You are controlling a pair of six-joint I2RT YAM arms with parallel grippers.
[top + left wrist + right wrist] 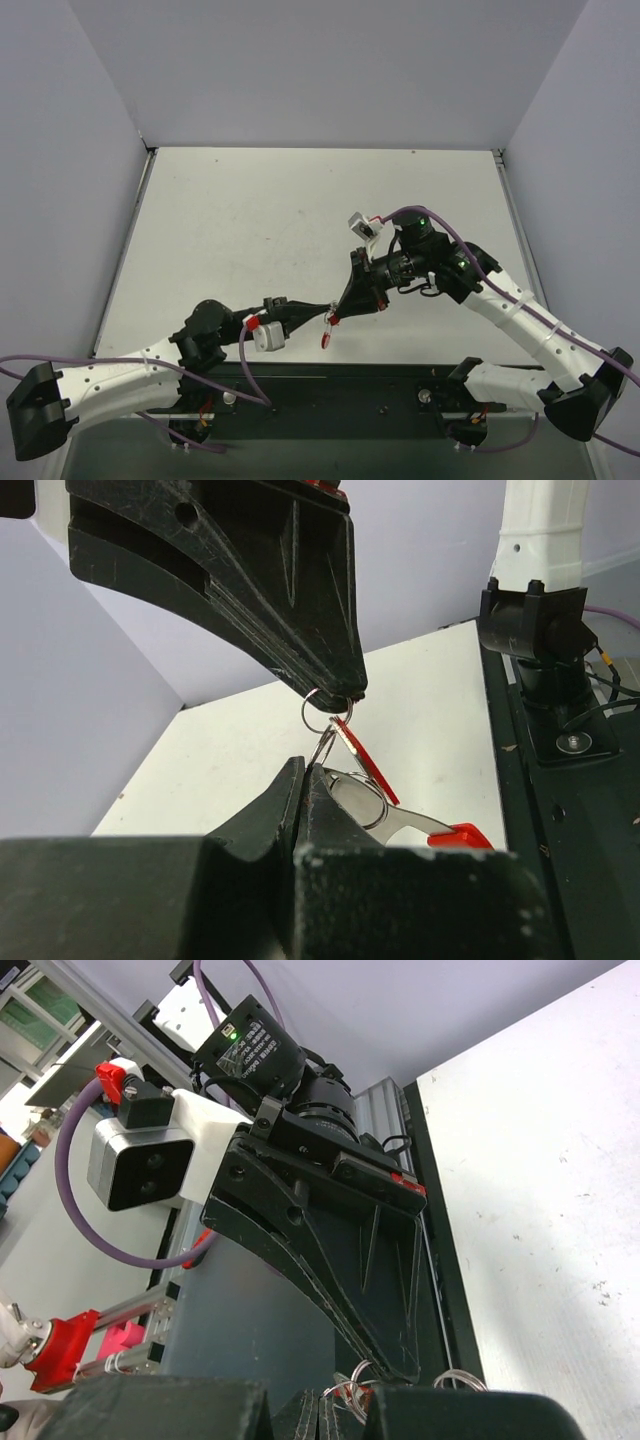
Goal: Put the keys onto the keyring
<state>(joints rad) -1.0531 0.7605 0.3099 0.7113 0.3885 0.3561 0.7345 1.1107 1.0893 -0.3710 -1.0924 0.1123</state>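
While pinching keyring (425,828) in closed left end effector (305,777) and key (304,714) in closed right end effector (345,688), treat as light, stiff, slippery; grip flat faces.

Scuffed matt black plastic fingers (300,630) pinch a thin shiny wire keyring (306,708) and a polished metal key (357,796) with a glossy red plastic head. Below them is the matt white counter (230,760).
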